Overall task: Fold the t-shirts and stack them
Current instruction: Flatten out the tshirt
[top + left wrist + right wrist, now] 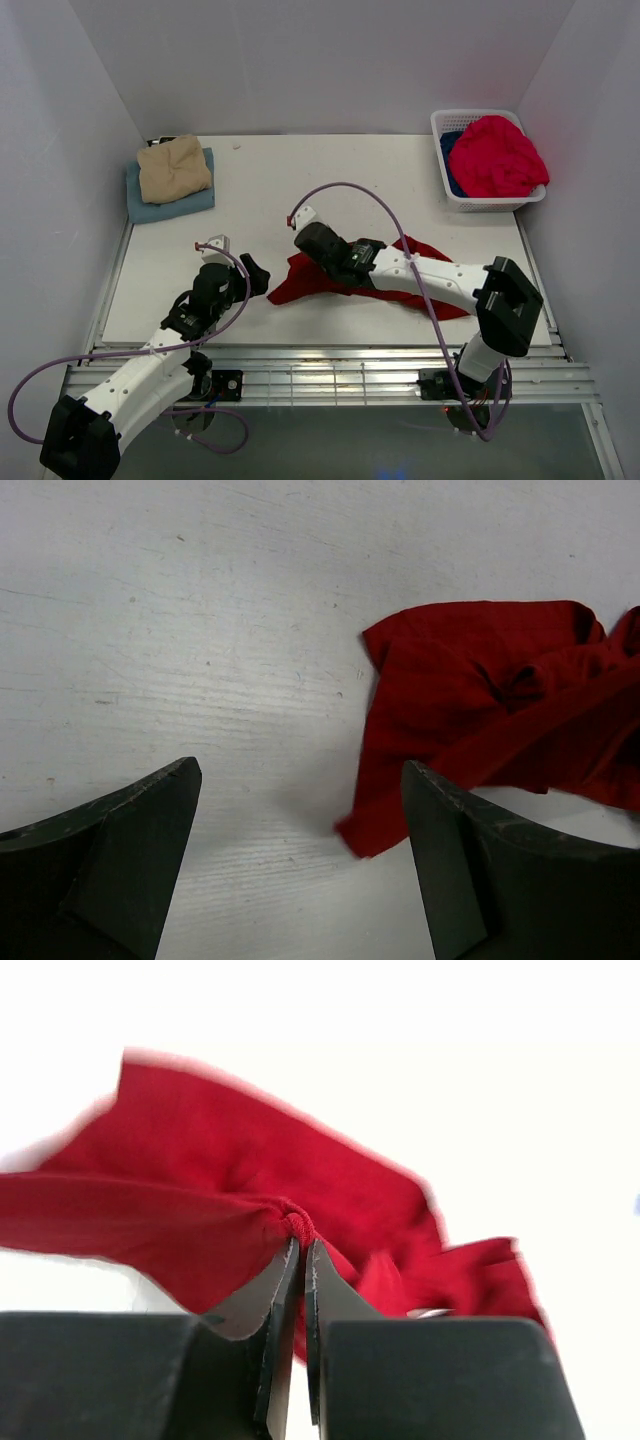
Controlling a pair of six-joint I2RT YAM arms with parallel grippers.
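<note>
The left gripper point(300, 768) is held with fingers apart, a corner of the dark red shirt point(470, 690) beside its right finger, probably for taking. A fold is clamped by the right gripper point(300, 1238), likely for spreading. Beyond, the tan shirt point(174, 168) is stacked on the light blue shirt point(165, 212).

The counter point(330, 170) is white and flat, with faint scratches. A dark red shirt point(305, 282) lies crumpled on it, just to the right of the left tool point(300, 768) and not touching it. The right tool point(300, 1242) pinches a fold of the same shirt. That fold may be lifted off the counter, but the close view is blurry. Far ahead and left of the left tool, a light blue shirt point(195, 205) lies folded flat. Far ahead and right of the right tool, a white basket point(495, 203) stands at the counter's corner.
</note>
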